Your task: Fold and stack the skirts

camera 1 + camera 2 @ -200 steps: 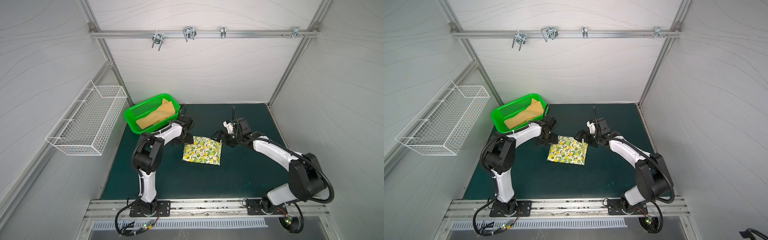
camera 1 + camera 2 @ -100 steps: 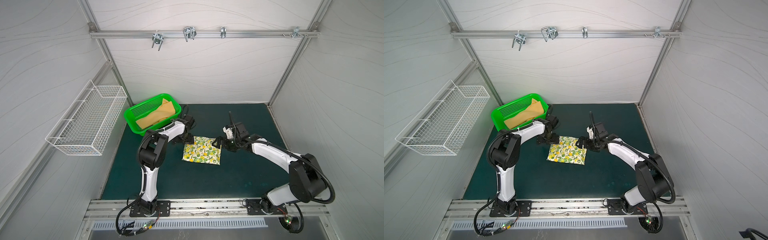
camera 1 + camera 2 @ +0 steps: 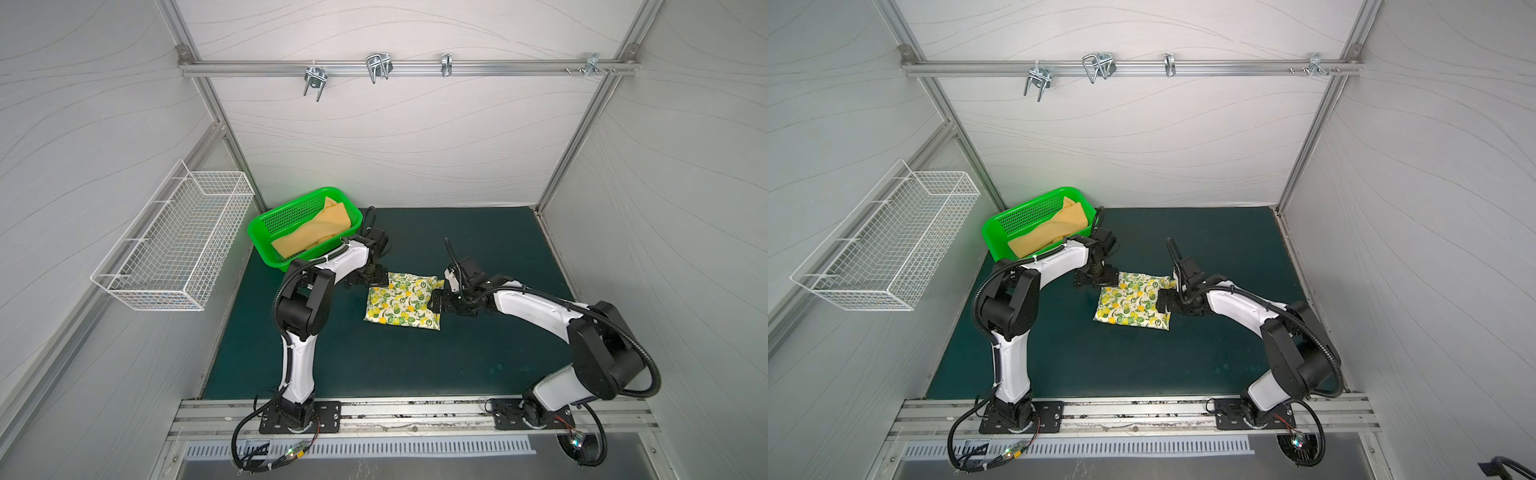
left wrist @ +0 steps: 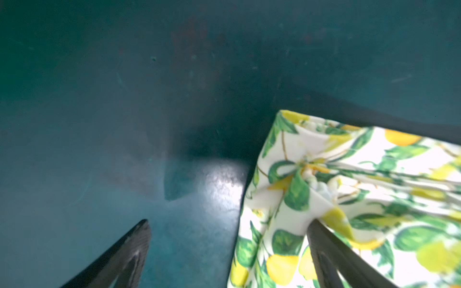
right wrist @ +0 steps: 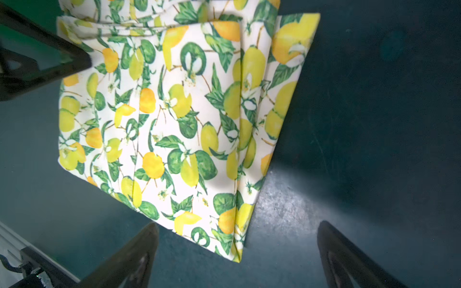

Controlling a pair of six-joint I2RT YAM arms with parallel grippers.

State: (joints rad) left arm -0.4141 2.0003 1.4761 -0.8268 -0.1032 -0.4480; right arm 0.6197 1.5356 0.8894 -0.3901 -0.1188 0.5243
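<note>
The cream lemon-print skirt [image 3: 401, 301] [image 3: 1133, 301] lies folded into a rectangle on the dark green mat. The mustard yellow skirt [image 3: 316, 232] [image 3: 1054, 230] lies crumpled in the green basket. My left gripper [image 3: 368, 280] [image 3: 1096, 276] hangs open at the printed skirt's far left corner. In the left wrist view the left gripper [image 4: 228, 221] has one finger over the cloth [image 4: 349, 187] and one over bare mat. My right gripper [image 3: 436, 301] [image 3: 1163, 301] is open at the skirt's right edge. In the right wrist view the right gripper [image 5: 238, 224] straddles a corner of the cloth [image 5: 174, 112].
The green plastic basket [image 3: 262, 232] [image 3: 992, 235] stands at the mat's back left corner, close behind my left arm. A white wire basket [image 3: 178, 245] hangs on the left wall. A metal rail with hooks [image 3: 376, 68] runs across the back wall.
My right gripper has come down and forward to the printed skirt's right edge. The left arm's elbow has swung right, while its gripper stays at the far left corner.
</note>
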